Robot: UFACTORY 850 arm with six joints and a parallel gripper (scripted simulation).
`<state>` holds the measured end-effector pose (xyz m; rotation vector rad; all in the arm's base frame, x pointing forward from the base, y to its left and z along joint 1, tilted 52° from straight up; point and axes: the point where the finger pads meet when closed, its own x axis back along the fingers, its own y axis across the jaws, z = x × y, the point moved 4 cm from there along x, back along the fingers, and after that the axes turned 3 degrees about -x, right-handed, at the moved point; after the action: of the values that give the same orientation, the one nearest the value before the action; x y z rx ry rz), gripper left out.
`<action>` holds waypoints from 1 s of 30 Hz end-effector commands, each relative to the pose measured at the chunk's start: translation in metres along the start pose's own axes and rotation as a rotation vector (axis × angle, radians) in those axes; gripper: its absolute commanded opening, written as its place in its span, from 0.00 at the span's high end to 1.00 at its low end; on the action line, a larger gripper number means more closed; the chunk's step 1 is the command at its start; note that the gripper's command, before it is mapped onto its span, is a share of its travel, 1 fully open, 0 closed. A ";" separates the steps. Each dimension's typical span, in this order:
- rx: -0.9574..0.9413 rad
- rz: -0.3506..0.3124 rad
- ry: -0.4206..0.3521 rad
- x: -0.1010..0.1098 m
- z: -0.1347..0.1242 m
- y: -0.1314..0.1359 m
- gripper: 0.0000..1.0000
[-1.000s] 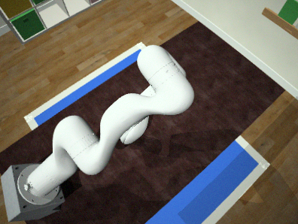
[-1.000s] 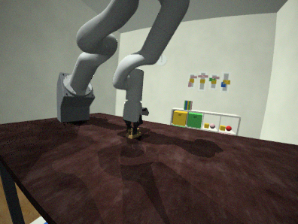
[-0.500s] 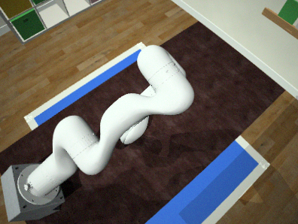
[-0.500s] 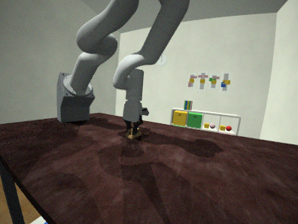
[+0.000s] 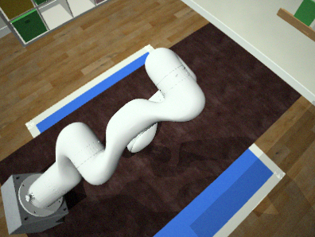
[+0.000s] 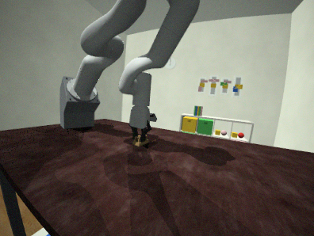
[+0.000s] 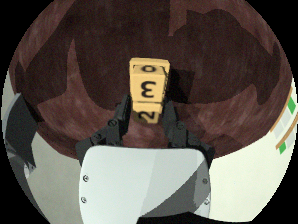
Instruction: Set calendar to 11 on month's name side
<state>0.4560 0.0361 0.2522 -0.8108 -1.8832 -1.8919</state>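
In the wrist view two tan wooden cubes stand in a row on the dark table. The far cube (image 7: 148, 87) shows a 3 on top. The near cube (image 7: 148, 115) shows what looks like a 2, partly hidden. Beyond them a tan piece (image 7: 149, 67) carries a small mark; I cannot tell whether it is the tray. My gripper (image 7: 146, 103) points straight down with its black fingers on either side of the near cube, a little apart from it, so it is open. In the exterior view the gripper (image 6: 140, 135) stands low over the tan pieces (image 6: 139, 142). In the top view the arm (image 5: 131, 119) hides them.
The arm's grey base (image 6: 77, 104) stands at the back left of the table. A white shelf with coloured bins (image 6: 216, 127) stands by the far wall. Blue and white mats (image 5: 235, 191) lie on the floor beside the table.
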 end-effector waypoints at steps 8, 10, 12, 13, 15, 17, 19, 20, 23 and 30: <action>0.000 0.000 0.000 0.001 0.000 0.000 0.51; 0.000 0.000 0.000 0.004 0.000 0.000 0.51; 0.000 0.000 0.000 0.010 0.000 0.000 0.51; 0.000 0.000 0.000 0.013 0.000 0.000 0.51; 0.000 0.000 0.000 0.023 0.000 0.000 0.51; 0.000 0.000 0.000 0.034 0.000 0.000 0.51; 0.000 0.000 0.000 0.046 0.000 0.000 0.51; 0.000 0.000 0.000 0.052 0.000 0.000 0.51; 0.000 0.000 0.000 0.063 0.000 0.000 0.51; 0.000 0.000 0.000 0.084 0.000 0.000 0.51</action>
<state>0.4023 0.0464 0.2936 -0.8004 -1.8796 -1.8962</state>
